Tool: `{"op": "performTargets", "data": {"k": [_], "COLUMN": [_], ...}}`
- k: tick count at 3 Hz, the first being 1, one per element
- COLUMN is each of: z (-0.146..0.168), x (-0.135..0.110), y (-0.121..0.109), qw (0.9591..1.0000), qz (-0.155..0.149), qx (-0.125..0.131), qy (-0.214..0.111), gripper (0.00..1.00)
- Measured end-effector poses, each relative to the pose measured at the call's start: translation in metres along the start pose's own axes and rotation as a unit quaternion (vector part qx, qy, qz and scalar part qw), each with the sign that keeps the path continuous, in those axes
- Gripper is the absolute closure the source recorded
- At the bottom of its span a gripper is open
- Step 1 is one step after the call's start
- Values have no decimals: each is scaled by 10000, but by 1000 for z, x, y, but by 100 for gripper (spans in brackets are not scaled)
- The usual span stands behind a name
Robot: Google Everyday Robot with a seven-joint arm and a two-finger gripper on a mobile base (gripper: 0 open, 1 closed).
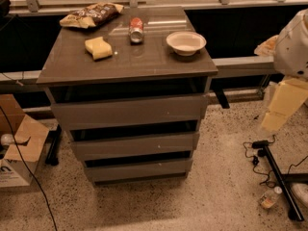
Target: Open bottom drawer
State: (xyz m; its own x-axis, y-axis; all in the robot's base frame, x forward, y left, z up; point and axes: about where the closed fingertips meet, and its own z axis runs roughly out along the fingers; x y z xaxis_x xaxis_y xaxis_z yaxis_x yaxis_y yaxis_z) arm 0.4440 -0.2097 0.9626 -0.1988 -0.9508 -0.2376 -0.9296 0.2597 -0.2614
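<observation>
At the far left, an open cardboard box [18, 148] is sitting on the speckled floor [207, 206], with a black cable [21, 165] running down across it.

Next comes the grey-brown cabinet [126, 66], which is standing against a low ledge with a railing behind it. On its top, a crumpled chip bag [91, 14] is lying at the back left corner. A yellow sponge [98, 47] is resting nearer the front. A soda can [136, 30] is lying on its side near the middle. A white bowl [186, 42] is sitting upright toward the right edge. These 4 items are lying apart from one another.

Below the top, 3 handleless drawer fronts are stacking downward: the top drawer [130, 110], the middle drawer [135, 145] and the bottom drawer [138, 169]. The bottom drawer is sitting lowest, just above the floor, looking closed, with a dark gap separating it from the middle drawer.

To the right, the gripper [281, 107] is hanging pale yellow below the white arm [294, 42], well apart from the cabinet and level with the top drawer. It is touching nothing, but whether it is released or clenched cannot be told.

Beneath it, a black stand leg [278, 179] is slanting across the floor, with a plastic bottle [269, 197] lying just beside it.
</observation>
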Motion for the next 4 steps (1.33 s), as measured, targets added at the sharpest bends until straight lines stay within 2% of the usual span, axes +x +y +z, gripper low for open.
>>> {"op": "performTargets", "data": {"k": [1, 2, 4], "z": [37, 90, 114], "x": [3, 9, 8], "y": [-11, -28, -20], "qw": [9994, 9974, 9975], "qz": [-38, 158, 129], "qx": [-168, -456, -621], "qy": [-287, -530, -312], "gripper": [0, 0, 0]}}
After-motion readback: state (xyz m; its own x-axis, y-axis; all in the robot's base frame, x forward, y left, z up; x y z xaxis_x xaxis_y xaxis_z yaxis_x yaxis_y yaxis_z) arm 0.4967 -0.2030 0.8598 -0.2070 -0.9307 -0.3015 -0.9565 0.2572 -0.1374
